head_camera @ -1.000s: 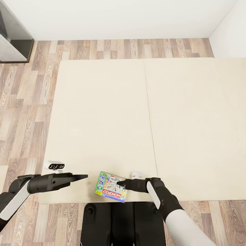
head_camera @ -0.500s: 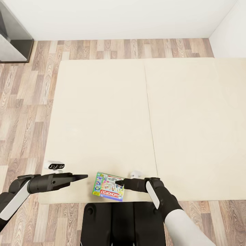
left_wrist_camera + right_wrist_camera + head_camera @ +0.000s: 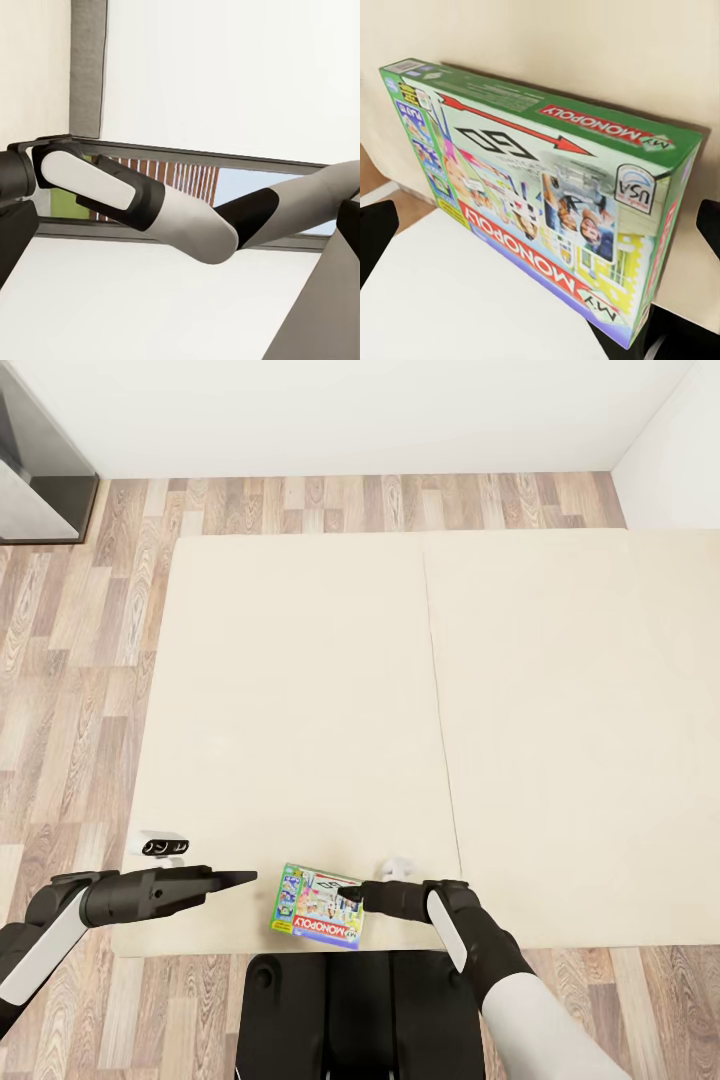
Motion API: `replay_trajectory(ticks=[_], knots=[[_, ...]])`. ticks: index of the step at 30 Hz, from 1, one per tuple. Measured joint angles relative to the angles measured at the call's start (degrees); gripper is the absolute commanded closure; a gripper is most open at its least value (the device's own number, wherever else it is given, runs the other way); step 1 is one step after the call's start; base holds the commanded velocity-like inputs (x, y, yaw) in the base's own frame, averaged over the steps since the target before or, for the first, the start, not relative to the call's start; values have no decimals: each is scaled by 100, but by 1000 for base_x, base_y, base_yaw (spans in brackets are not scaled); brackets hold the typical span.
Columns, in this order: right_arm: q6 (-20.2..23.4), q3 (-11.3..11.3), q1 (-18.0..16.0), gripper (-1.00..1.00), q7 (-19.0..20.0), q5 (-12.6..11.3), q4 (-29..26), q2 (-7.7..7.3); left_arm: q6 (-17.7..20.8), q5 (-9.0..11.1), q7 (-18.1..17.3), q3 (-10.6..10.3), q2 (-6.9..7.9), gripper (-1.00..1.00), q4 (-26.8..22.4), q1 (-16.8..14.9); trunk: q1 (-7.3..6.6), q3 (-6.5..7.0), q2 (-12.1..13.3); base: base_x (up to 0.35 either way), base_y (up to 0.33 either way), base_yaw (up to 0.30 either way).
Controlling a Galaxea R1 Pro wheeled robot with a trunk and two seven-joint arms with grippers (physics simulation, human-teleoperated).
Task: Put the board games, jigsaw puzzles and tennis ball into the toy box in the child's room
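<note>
Monopoly game box (image 3: 320, 907) lies flat near the front edge of the cream bed (image 3: 300, 690). To its left, the left gripper (image 3: 235, 878) hovers over the mattress, fingers pressed together. On its right, the right gripper (image 3: 347, 897) pinches the box's edge.

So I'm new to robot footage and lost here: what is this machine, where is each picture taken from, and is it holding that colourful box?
It is a wheeled robot with two arms. The big picture looks down from its head over the bed. The other two come from cameras near each arm's tool. The right tool reaches onto the Monopoly board game, which lies at the bed's near edge; whether it grips the box cannot be told. The right wrist view shows that box close up. The left tool hovers apart, holding nothing.
</note>
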Motion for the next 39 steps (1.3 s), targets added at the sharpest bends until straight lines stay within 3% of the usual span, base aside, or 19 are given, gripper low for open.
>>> replay_trajectory(ticks=[12,22,39], knots=[[-2,4,1,-100,51,-7,0,0,3,0,-4,0,0,-100,2,6,0,0,0,0,0,0],[-11,0,1,-100,334,-2,4,0,6,8,-7,0,3,-100,1,6,0,0,0,0,0,0],[-50,-25,1,-100,377,-9,56,0,5,9,-7,0,7,-100,3,7,0,0,0,0,0,0]])
